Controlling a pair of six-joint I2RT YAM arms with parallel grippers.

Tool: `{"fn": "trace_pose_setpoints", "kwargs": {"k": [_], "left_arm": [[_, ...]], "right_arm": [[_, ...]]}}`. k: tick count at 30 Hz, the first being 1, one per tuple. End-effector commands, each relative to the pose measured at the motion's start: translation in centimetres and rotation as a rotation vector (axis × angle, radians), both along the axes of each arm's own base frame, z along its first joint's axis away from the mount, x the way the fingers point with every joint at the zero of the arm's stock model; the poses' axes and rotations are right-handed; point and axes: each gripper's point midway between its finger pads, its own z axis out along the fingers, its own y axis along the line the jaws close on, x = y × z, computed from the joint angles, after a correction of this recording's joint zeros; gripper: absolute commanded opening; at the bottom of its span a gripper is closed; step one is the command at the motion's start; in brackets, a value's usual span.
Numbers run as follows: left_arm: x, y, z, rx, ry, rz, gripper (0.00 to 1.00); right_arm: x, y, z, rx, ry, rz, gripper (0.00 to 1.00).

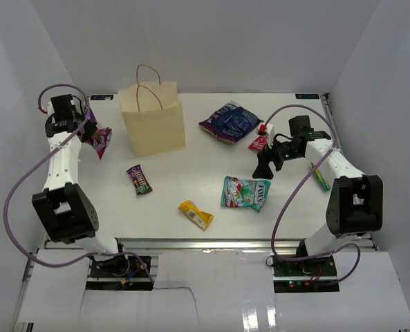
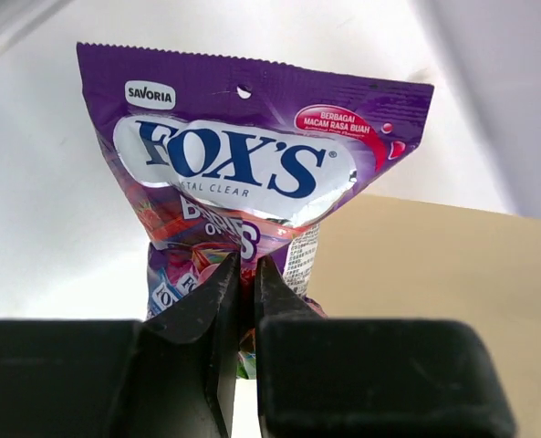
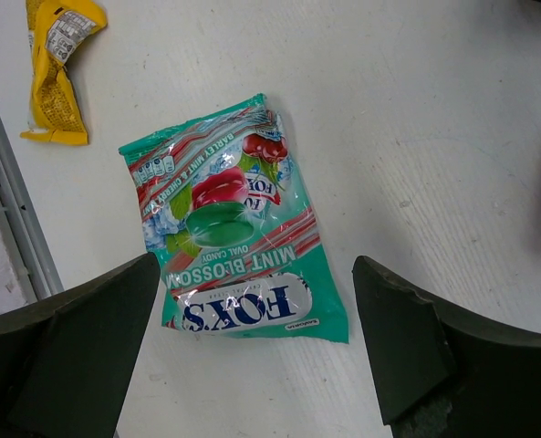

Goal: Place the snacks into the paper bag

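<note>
The paper bag (image 1: pixel 153 119) stands upright on the white table (image 1: pixel 191 166), its mouth open and its two thin loop handles sticking up. To the left of the paper bag, the left gripper (image 1: pixel 90 133) holds a purple candy packet (image 1: pixel 99 142) lifted off the table. In the left wrist view the jaws are pinched together on the packet's middle, the packet (image 2: pixel 252 155) stands upright above them, and the tan side of the paper bag (image 2: pixel 452 301) shows behind on the right.

The other snacks lie on the table:
- A large blue-purple bag (image 1: pixel 229 122) is to the right of the paper bag.
- A small red-pink pouch (image 1: pixel 259 143) is further right.
- A dark purple bar (image 1: pixel 139 179) is just in front of the paper bag.
- A yellow bar (image 1: pixel 196 214) is further forward and to the right.
- A teal candy bag (image 1: pixel 245 193) lies flat, well to the front-right of the paper bag.
- A green-yellow packet (image 1: pixel 321 180) is farthest right, partly hidden by the right arm.

The right gripper (image 1: pixel 263 166) hangs above the teal candy bag (image 3: pixel 234 228) with its jaws spread wide apart (image 3: pixel 256 265) and nothing between them. The yellow bar (image 3: pixel 56 73) shows at the edge of the right wrist view.
</note>
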Motion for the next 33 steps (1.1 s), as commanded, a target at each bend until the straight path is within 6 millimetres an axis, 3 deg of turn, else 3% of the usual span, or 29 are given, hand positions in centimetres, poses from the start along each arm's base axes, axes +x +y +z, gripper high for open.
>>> {"fn": "trace_pose_setpoints", "kwargs": {"k": [1, 4, 6, 7, 10, 12, 13, 14, 16, 17, 21, 23, 26, 30, 33], "left_arm": [[1.3, -1.0, 10.3, 0.091, -0.371, -0.09, 0.0], [1.3, -2.2, 13.7, 0.093, -0.485, -0.151, 0.0], [1.1, -3.4, 16.5, 0.079, -0.572, -0.2, 0.0], [1.2, -4.4, 19.0, 0.057, -0.647, -0.237, 0.0], [1.8, -6.5, 22.6, 0.017, -0.752, -0.298, 0.0], [2.6, -9.6, 26.2, -0.001, -0.841, -0.346, 0.0], [2.9, -9.5, 26.0, -0.002, -0.837, -0.346, 0.0], [3.2, -10.7, 27.7, 0.009, -0.874, -0.352, 0.0], [4.3, -11.4, 28.4, 0.02, -0.887, -0.348, 0.0], [4.5, -12.4, 29.8, 0.029, -0.916, -0.358, 0.0], [6.1, -14.2, 30.9, 0.025, -0.954, -0.329, 0.0], [6.7, -16.6, 30.4, -0.001, -0.946, -0.348, 0.0], [6.6, -18.5, 29.7, -0.015, -0.939, -0.329, 0.0], [6.4, -18.5, 27.4, -0.006, -0.926, -0.266, 0.0], [6.3, -18.5, 27.4, -0.012, -0.939, -0.255, 0.0]], "right_arm": [[0.8, 0.4, 2.4, 0.037, -0.054, 0.01, 0.92], [0.9, 0.4, 2.6, 0.039, -0.06, 0.01, 0.92], [1.0, 0.4, 2.6, 0.041, -0.06, 0.01, 0.92], [1.0, 0.4, 2.7, 0.041, -0.06, 0.01, 0.92], [1.0, 0.5, 2.7, 0.043, -0.059, 0.009, 0.92], [0.9, 0.6, 2.8, 0.049, -0.053, 0.009, 0.92], [0.9, 0.6, 2.7, 0.048, -0.049, 0.009, 0.92], [0.9, 0.6, 2.8, 0.05, -0.05, 0.009, 0.92], [0.7, 0.6, 2.8, 0.052, -0.044, 0.011, 0.92], [0.7, 0.6, 2.8, 0.052, -0.045, 0.011, 0.92], [0.3, 0.5, 2.7, 0.049, -0.04, 0.009, 0.92], [0.2, 0.5, 2.7, 0.046, -0.039, 0.007, 0.92], [0.0, 0.3, 2.6, 0.039, -0.044, 0.005, 0.92], [-0.3, 0.2, 2.3, 0.034, -0.038, 0.003, 0.92], [-0.4, 0.2, 2.2, 0.032, -0.034, 0.005, 0.92]]}}
